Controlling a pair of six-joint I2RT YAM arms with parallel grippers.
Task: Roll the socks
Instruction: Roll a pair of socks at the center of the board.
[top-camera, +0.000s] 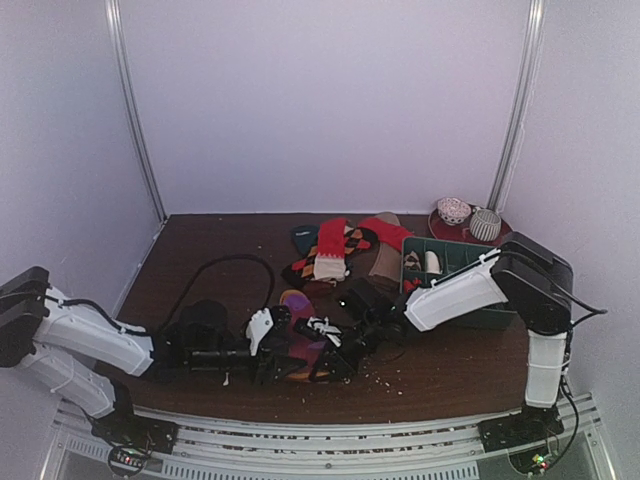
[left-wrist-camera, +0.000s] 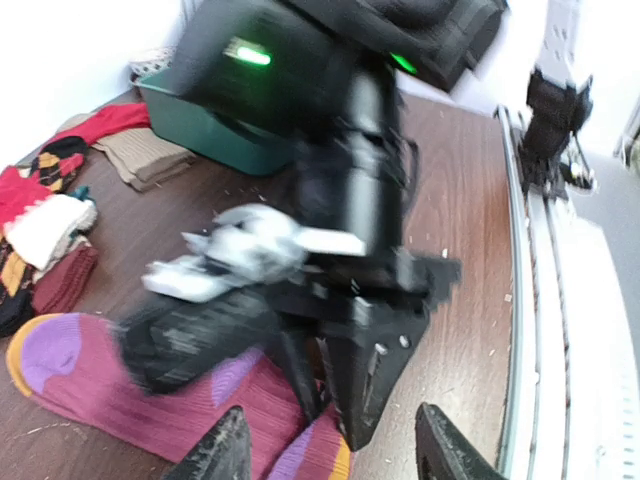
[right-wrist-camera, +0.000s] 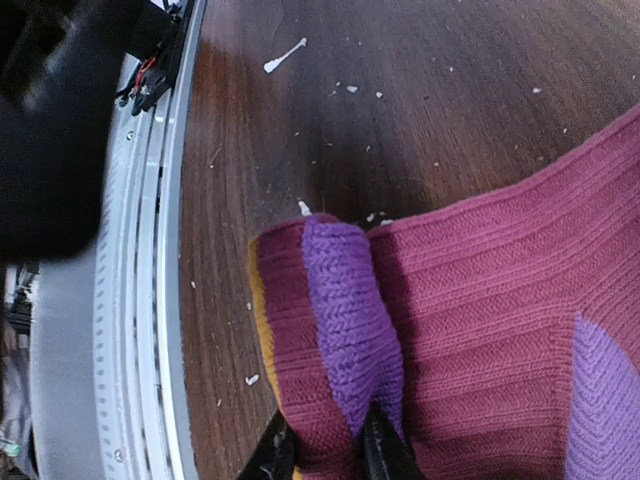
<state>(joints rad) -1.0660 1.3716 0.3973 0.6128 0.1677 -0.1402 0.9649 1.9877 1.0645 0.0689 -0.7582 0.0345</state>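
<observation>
Two pincers meet over one sock near the front edge of the table (top-camera: 190, 260). The right pincer (right-wrist-camera: 325, 458) is clamped on the purple-magenta striped sock (right-wrist-camera: 480, 330). Its dark fingertips (right-wrist-camera: 385, 452) pinch a folded-over end of the knit, where a purple band runs straight ahead from between them and an orange edge shows just left of the fold. From this pincer the rest of the sock spreads flat to the right, with a lilac patch at the far right. Bare wood sprinkled with white crumbs (right-wrist-camera: 285, 55) lies ahead of it, and the metal rail (right-wrist-camera: 150, 300) at the table's edge runs along its left.

The left pincer (left-wrist-camera: 330, 455) stands apart, its black fingertips wide of each other. The sock's near edge lies between them; whether either tip touches the fabric cannot be told. Directly ahead of it, very close and blurred, the right pincer points down onto the sock. From there the sock stretches away to the left of the left pincer and ends in a rounded purple tip rimmed in orange.

Farther ahead and to the left of the left pincer lies a heap of other socks (top-camera: 335, 250), among them a red sock (left-wrist-camera: 110, 120) and a tan sock (left-wrist-camera: 150, 155). Both of these lie just beside the green tray (left-wrist-camera: 210, 130). From above, the heap sits well beyond both pincers, and the tray lies beyond the right pincer, partly under that arm. A black cable (top-camera: 235, 262) on the left arm loops in the air above the wood.
</observation>
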